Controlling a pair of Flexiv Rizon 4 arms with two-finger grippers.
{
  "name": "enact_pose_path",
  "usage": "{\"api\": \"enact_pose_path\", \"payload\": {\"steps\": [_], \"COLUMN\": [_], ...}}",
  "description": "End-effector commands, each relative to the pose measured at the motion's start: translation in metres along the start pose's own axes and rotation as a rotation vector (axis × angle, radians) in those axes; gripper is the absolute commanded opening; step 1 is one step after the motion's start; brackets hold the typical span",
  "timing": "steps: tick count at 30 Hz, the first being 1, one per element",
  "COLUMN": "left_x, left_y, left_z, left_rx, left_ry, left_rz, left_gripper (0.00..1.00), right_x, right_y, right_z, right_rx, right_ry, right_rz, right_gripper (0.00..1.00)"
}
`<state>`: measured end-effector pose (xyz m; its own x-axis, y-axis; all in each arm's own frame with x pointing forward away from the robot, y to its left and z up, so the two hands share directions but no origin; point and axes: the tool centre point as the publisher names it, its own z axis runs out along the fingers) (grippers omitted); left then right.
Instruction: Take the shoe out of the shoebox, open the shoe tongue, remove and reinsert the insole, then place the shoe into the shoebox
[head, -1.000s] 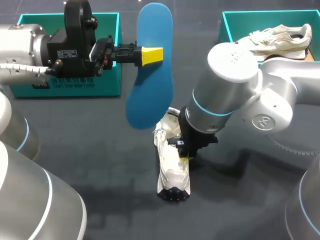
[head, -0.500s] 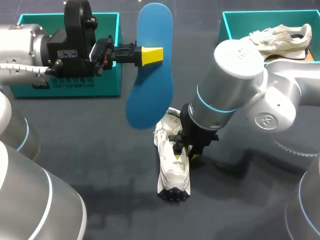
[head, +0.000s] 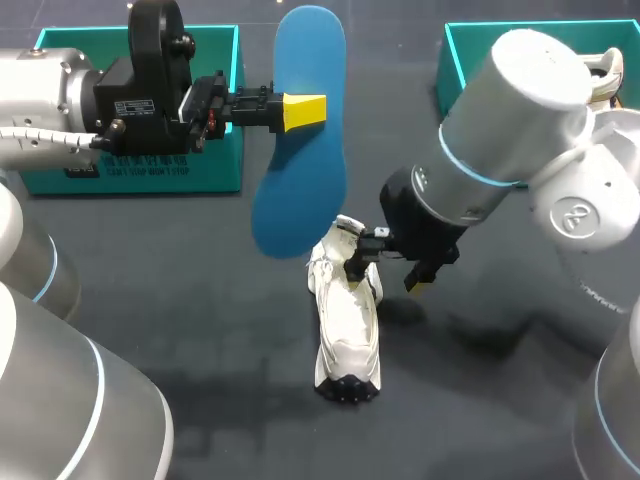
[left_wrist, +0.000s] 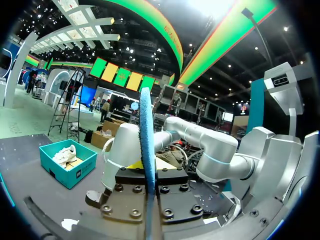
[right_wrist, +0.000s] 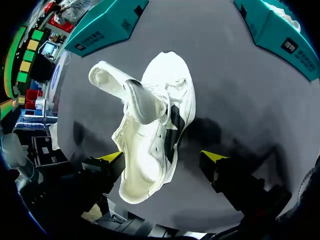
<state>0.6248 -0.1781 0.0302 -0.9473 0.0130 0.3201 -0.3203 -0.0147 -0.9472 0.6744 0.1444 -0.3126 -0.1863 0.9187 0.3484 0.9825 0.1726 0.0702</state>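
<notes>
My left gripper (head: 304, 110) is held high over the table's back middle, shut on a blue insole (head: 298, 190) that hangs on edge. In the left wrist view the insole (left_wrist: 145, 145) stands thin between the shut jaws of the left gripper (left_wrist: 149, 210). A white shoe (head: 346, 325) lies on the dark table, toe toward the back edge, its tongue (right_wrist: 142, 103) pulled up. My right gripper (head: 388, 277) hovers open just over the shoe. In the right wrist view the shoe (right_wrist: 150, 145) lies under the right gripper (right_wrist: 162, 159), with one yellow fingertip on each side.
A teal shoebox (head: 140, 170) stands at the back left. Another teal shoebox (head: 462, 50) at the back right holds a second shoe (head: 604, 68), mostly hidden by my right arm. Bare table lies left of and in front of the white shoe.
My right gripper has opened wide, let go of the shoe and shifted up and to the right. The left arm and the insole have not moved.
</notes>
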Motion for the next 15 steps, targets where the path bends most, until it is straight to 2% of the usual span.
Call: {"api": "enact_pose_path", "payload": {"steps": [1,14,15], "left_x": [-0.0014,-0.0014,-0.0014], "left_y": [-0.0004,-0.0004,-0.0004], "left_z": [0.0025,0.0025,0.0025], "left_rx": [0.0,0.0,0.0], "left_ry": [0.002,0.002,0.002], "left_rz": [-0.001,-0.001,-0.001], "left_gripper": [0.0,0.0,0.0], "right_x": [-0.0174,-0.0174,-0.0154], "right_y": [-0.002,-0.002,0.0012], "right_z": [-0.0251,-0.0251,-0.0241], "right_rx": [0.008,0.008,0.017], "right_ry": [0.105,0.105,0.135], "right_rz": [-0.009,-0.009,-0.011], "right_gripper": [1.0,1.0,1.0]}}
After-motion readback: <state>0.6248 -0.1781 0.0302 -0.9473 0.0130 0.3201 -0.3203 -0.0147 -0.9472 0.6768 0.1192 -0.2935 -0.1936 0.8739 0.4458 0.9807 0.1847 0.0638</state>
